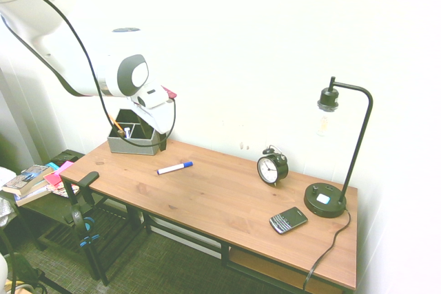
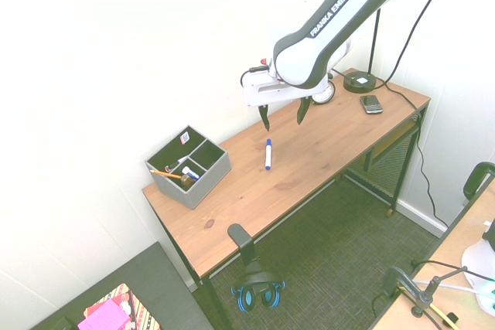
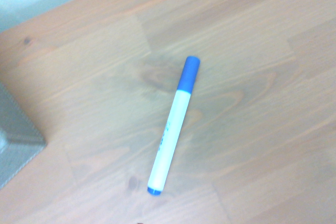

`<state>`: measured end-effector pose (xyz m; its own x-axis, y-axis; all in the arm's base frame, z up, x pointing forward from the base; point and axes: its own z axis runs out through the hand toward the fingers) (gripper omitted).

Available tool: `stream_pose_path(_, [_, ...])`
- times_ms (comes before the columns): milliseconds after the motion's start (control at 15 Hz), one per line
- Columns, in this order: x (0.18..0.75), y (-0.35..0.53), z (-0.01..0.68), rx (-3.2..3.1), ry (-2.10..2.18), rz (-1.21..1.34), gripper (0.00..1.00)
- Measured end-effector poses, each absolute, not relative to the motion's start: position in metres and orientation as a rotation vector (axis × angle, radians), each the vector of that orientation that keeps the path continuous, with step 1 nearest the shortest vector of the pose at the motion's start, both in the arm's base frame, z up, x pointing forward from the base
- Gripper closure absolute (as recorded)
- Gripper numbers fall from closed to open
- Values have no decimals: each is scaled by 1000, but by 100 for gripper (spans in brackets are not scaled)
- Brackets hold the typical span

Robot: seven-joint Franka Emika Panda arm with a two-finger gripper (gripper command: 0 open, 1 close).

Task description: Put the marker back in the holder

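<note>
The gripper (image 2: pixel 282 116) is hanging spread wide above the marker (image 2: pixel 267 153), needing its fingers straddling the barrel's middle, crosswise, before pinching.

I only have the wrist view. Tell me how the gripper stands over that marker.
Observer: The gripper is open and points down. It hangs above the marker without touching it.
Operator: Now give me the holder's place. I see only a grey corner.
Observer: The holder stands at one end of the desk, clearly apart from the marker.
Operator: Report what's inside it.
Observer: An orange pencil sticks out of one compartment. The compartment nearest the marker looks empty.
</note>
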<state>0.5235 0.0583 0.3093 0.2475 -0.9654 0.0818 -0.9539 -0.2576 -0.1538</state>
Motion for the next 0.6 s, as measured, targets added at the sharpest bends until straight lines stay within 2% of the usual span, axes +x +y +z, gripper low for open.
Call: stream_pose_path(600, [567,73,245,-2293,2020,-129,0])
